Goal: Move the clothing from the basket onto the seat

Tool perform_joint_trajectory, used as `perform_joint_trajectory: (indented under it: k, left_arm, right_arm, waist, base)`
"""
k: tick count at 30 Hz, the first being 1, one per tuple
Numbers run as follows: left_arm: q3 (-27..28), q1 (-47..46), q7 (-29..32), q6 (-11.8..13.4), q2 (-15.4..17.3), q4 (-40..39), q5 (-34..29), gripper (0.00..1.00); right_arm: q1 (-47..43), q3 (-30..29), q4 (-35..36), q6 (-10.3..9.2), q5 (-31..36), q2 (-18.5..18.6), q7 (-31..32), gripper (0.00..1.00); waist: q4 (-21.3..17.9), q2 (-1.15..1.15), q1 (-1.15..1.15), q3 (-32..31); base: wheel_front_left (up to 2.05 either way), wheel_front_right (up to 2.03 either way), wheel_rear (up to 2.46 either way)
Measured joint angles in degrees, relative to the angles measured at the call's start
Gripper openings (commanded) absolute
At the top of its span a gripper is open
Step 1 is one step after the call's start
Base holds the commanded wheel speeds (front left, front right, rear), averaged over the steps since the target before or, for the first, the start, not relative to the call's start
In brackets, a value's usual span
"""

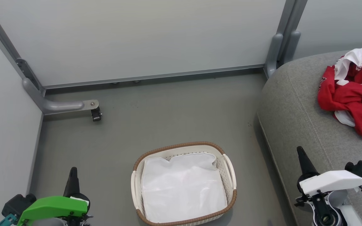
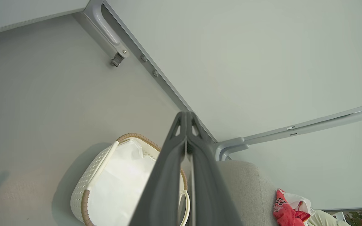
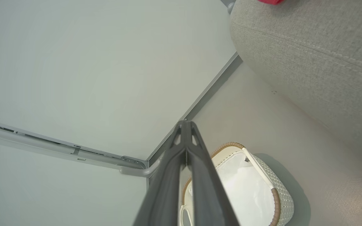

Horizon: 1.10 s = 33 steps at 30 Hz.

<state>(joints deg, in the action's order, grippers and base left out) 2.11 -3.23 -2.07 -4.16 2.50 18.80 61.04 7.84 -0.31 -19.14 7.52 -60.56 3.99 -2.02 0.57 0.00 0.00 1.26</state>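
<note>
Fingers of the left gripper (image 2: pixel 185 118) were pressed together at the tips, in free air above the floor (image 1: pixel 168 110). Fingers of the right gripper (image 3: pixel 185 125) were in the same state, closed tip to tip and clear of every object. In the head view the left gripper, with its green wrist shell, sat at the near left. The right gripper, with its white shell, sat at the near right over the near edge of the seat (image 1: pixel 297 110). The clothing (image 1: pixel 353 94) lay crumpled on the seat at the far right: red fabric with white panels and a small white tag at its far end, partly cut off by the picture's right edge. The left wrist view showed the number 23 on a fold. The basket (image 1: pixel 184 145) stood upright on the floor near centre, between the two grippers, left of the seat and apart from it. Inside it the white liner (image 1: pixel 182 185) lay flat and lightly creased, its far edge notched. Pale wall panels (image 1: pixel 137 37) closed the far and left sides. A grey metal foot with a small caster (image 1: pixel 94 113) projected onto the floor at the far left, well apart from the basket.
</note>
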Motion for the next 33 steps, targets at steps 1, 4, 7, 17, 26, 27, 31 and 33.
perform_joint_trajectory:
  k: [1,4,7,17,26,27,31,33]
  left_arm:
    - [0.08,-0.04,0.1,-0.14,0.0,-0.08,0.43,0.0]
    - [0.33,-0.1,0.57,-0.33,0.0,-0.33,2.24,0.0]
    - [0.62,-0.21,1.07,-0.44,0.01,-0.57,3.83,0.0]
    - [1.38,-0.8,2.58,-0.96,0.04,-1.48,9.29,0.0]
    - [1.93,-1.02,3.87,-1.45,0.05,-2.07,13.92,0.0]
    - [2.0,-1.06,4.02,-1.47,0.05,-2.11,14.25,0.0]
    - [2.27,-1.31,4.54,-1.75,0.08,-2.42,16.05,0.0]
    - [2.44,-1.38,4.66,-1.85,0.08,-2.56,17.2,0.0]
  right_arm:
    - [-0.01,-0.12,0.07,0.0,-0.46,-0.02,0.07,0.0]
    - [-0.13,-0.45,0.34,0.0,-2.21,-0.08,0.57,0.0]
    - [-0.18,-0.8,0.62,0.0,-3.96,-0.16,1.09,0.0]
    - [-0.25,-1.88,1.51,0.0,-9.43,-0.41,2.54,0.0]
    - [-0.48,-2.79,2.2,0.0,-14.07,-0.59,3.78,0.0]
    - [-0.49,-2.87,2.24,0.0,-14.44,-0.6,4.01,0.0]
    - [-0.59,-3.23,2.59,-0.01,-16.37,-0.66,4.53,0.0]
    - [-0.72,-3.43,2.76,-0.01,-17.39,-0.69,4.7,0.0]
  waist:
    - [-0.01,0.0,0.0,-0.01]
    - [-0.03,0.0,0.0,-0.06]
    - [-0.06,0.0,0.0,-0.11]
    - [-0.14,0.0,0.0,-0.26]
    - [-0.22,0.0,0.0,-0.41]
    - [-0.22,0.0,0.0,-0.42]
    - [-0.26,0.0,0.0,-0.48]
    - [-0.28,0.0,0.0,-0.52]
  base:
    - [0.0,0.0,0.0]
    - [0.0,0.0,0.0]
    - [0.0,0.0,0.0]
    - [0.0,0.0,0.0]
    - [0.0,0.0,0.0]
    - [0.0,0.0,0.0]
    - [0.0,0.0,0.0]
    - [0.0,0.0,0.0]
